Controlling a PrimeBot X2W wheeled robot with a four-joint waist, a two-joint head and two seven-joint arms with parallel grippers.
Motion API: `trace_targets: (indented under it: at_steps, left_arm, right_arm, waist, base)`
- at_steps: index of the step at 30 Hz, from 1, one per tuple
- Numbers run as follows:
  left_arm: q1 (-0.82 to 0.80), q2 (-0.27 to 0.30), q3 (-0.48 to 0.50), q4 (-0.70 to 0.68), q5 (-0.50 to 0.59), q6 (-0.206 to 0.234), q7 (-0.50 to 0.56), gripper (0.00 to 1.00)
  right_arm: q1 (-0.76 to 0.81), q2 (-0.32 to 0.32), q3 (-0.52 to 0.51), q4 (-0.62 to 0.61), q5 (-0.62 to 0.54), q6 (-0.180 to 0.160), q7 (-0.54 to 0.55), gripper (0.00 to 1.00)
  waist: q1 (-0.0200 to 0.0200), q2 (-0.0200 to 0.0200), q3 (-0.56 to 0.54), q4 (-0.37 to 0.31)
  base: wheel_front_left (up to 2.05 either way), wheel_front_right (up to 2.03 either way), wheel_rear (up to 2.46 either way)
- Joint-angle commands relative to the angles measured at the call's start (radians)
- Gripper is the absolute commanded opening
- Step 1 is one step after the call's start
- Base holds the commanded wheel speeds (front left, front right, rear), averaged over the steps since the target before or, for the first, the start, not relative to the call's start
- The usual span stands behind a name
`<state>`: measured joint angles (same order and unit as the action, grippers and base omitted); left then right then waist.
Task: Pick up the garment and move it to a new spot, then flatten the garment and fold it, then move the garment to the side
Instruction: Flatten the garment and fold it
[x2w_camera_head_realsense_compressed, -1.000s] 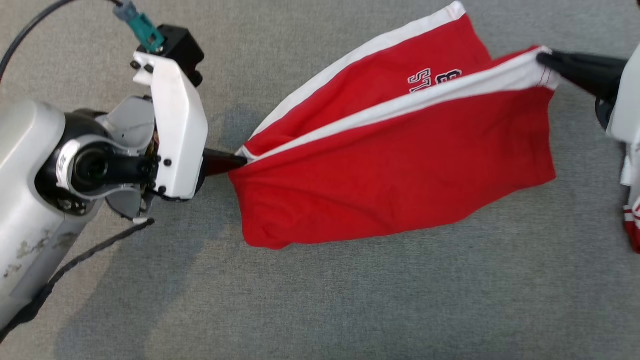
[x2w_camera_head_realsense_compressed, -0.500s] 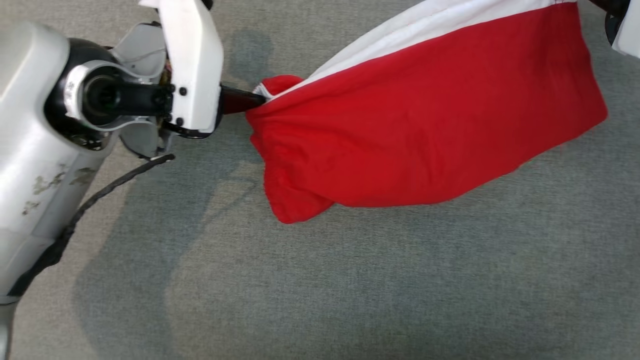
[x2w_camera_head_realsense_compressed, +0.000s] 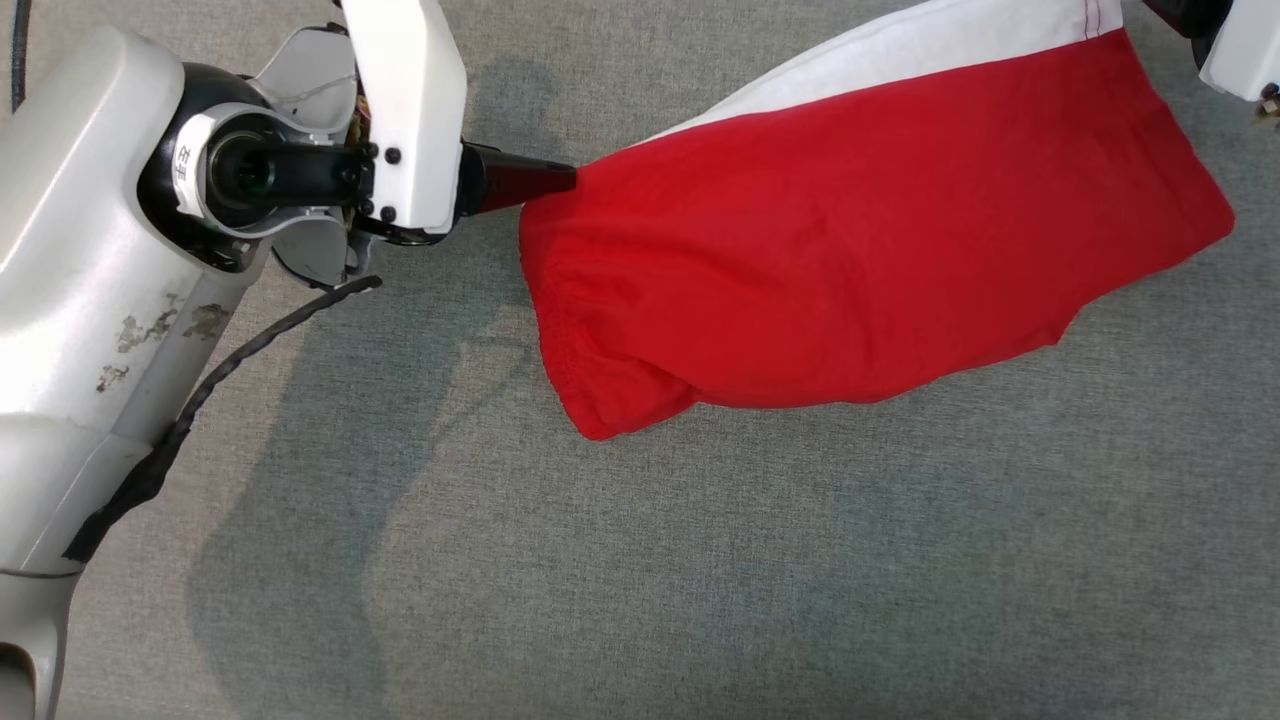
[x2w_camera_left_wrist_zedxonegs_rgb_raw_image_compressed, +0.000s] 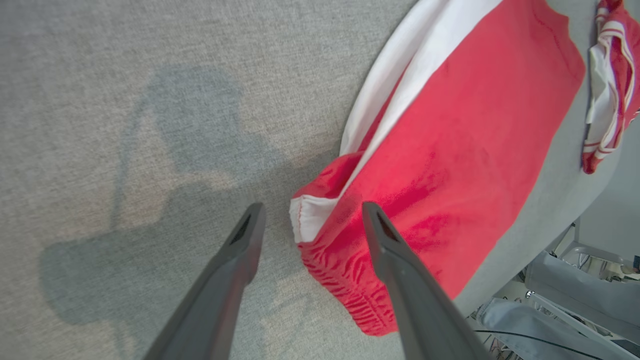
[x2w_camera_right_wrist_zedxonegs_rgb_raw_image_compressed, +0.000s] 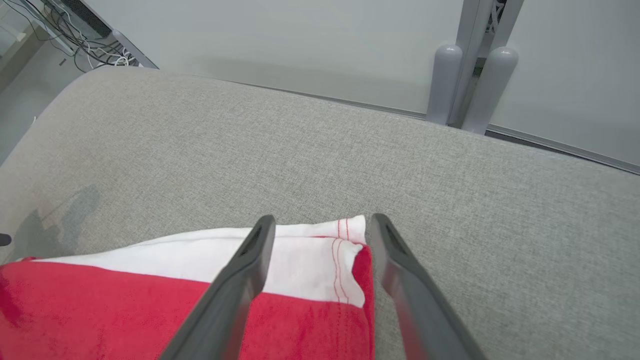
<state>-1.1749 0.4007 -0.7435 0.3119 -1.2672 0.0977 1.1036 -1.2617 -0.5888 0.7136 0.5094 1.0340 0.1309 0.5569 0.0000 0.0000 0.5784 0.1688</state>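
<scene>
Straddling garment (x2w_camera_left_wrist_zedxonegs_rgb_raw_image_compressed: 450, 125) corner, left pincer (x2w_camera_left_wrist_zedxonegs_rgb_raw_image_compressed: 312, 206) wide open

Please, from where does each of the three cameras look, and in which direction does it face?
Head view: from the robot's head, looking down on the gray surface and the red garment; it shows the left arm, the left gripper and an edge of the right gripper.
Left wrist view: from the left wrist, along its open fingers toward the garment's gathered end.
Right wrist view: from the right wrist, along its open fingers toward the white hem corner, with a pale wall beyond.
Shared: all three show the garment; the wrist views see opposite ends.
</scene>
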Motion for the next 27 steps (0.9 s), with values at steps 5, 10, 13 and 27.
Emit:
trace_targets:
  at_steps: [5,10,13,27]
  left_arm:
    - [-0.019,0.018,0.029,0.016,0.021,-0.037,-0.07,1.0]
    - [0.035,0.054,0.049,0.003,0.093,-0.074,-0.223,1.0]
    - [0.091,0.072,0.077,-0.012,0.144,-0.075,-0.377,1.0]
    - [0.539,0.099,0.162,-0.264,0.271,0.011,-0.934,1.0]
  right_arm:
    - [-0.006,-0.008,0.028,0.012,0.007,0.0,-0.17,1.0]
    - [0.046,-0.015,0.043,0.041,-0.012,0.0,-0.37,1.0]
    - [0.094,-0.019,0.054,0.069,-0.013,0.0,-0.468,1.0]
    - [0.3,-0.002,0.092,0.215,0.087,0.0,-0.599,1.0]
  waist:
    - [0.0,0.0,-0.05,-0.013]
    - [0.0,0.0,-0.109,-0.021]
    - [0.0,0.0,-0.143,-0.025]
    - [0.0,0.0,-0.191,0.034]
  base:
    - [0.0,0.0,0.0]
    - [0.0,0.0,0.0]
    - [0.0,0.0,0.0]
    - [0.0,0.0,0.0]
